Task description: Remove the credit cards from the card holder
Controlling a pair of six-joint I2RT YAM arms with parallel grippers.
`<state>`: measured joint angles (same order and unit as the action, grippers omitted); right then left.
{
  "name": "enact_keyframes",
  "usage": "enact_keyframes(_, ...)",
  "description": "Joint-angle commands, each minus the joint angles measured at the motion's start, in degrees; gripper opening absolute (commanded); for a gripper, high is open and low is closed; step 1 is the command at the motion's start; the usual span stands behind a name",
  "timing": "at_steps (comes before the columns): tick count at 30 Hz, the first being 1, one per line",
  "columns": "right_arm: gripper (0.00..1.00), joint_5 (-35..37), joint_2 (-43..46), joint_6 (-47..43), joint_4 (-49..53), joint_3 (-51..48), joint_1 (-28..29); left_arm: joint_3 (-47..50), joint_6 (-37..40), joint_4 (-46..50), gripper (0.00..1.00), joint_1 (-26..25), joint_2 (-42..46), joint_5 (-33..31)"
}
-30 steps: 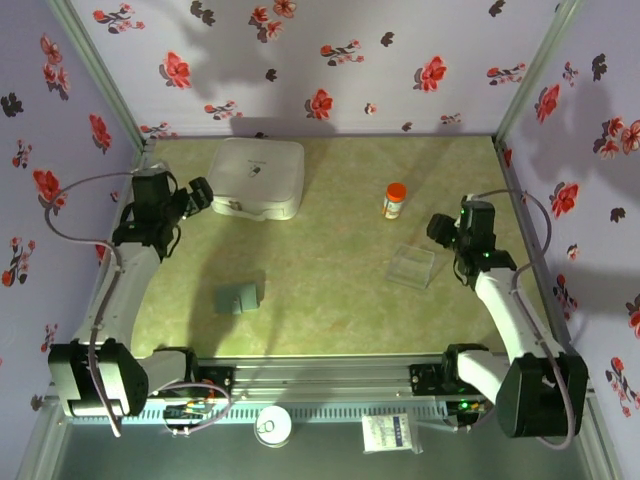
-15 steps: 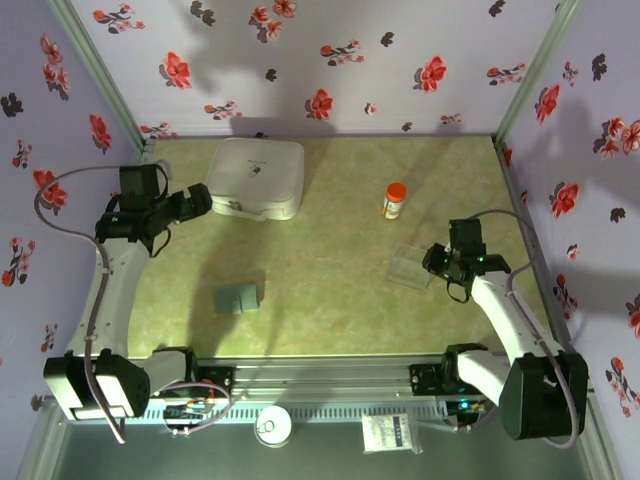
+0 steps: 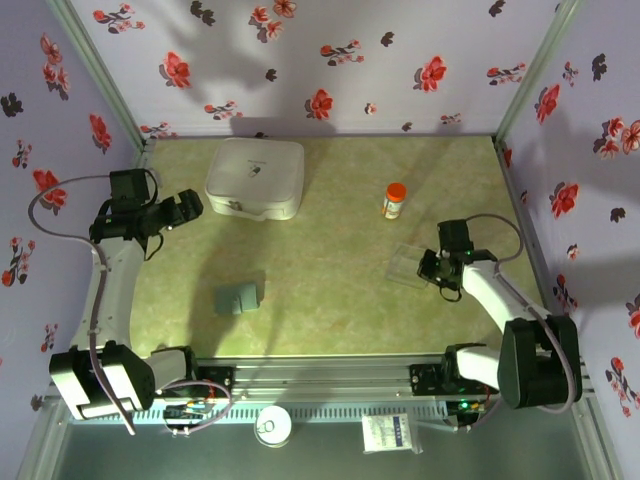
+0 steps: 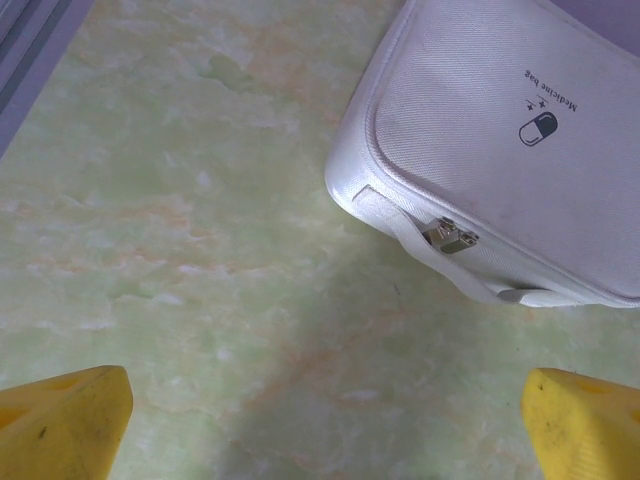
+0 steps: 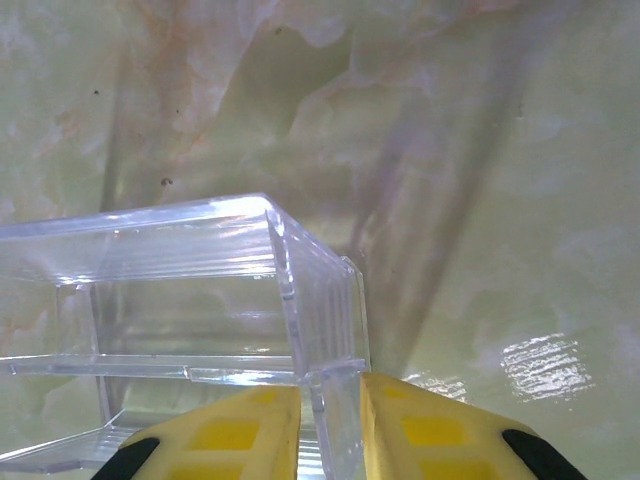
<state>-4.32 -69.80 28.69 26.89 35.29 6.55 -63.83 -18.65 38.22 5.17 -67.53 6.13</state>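
The card holder (image 3: 237, 297) lies on the counter (image 3: 330, 300) at five o'clock from the wide-open left jaws, long axis roughly nine-to-three, nearer them than the right jaws, which pinch the clear tray's (image 3: 412, 265) wall.

table (image 3: 330, 220): green marbled | on it: white medicine bag (image 3: 256, 176), orange-capped bottle (image 3: 395, 200), clear tray (image 3: 412, 265), card holder (image 3: 238, 297)

The desk (image 3: 330, 240) has one white bag (image 3: 255, 177), one little bottle (image 3: 395, 200) with an orange cap to the right of the bag, one clear tray (image 3: 412, 266) further right and nearer than the bag, and one grey-blue card holder (image 3: 238, 297) in front of the bag.
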Motion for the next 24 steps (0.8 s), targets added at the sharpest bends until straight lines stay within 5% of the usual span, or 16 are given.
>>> enact_keyframes(1, 0.19, 1.51, -1.97, -0.28, -0.58, 1.25, 0.66, 0.55, 0.99, -0.07, 1.0, 0.54, 0.02, 1.6)
enact_keyframes(12, 0.09, 3.55, -3.62, 1.09, 1.15, 4.62, 5.41, 0.6, 0.63, -0.36, 1.0, 1.17, -0.25, 2.65)
enact_keyframes(24, 0.06, 6.12, -14.27, 1.8, 4.89, 20.06, 17.95, 0.9, 0.02, -1.03, 1.0, 1.93, 0.12, 4.18)
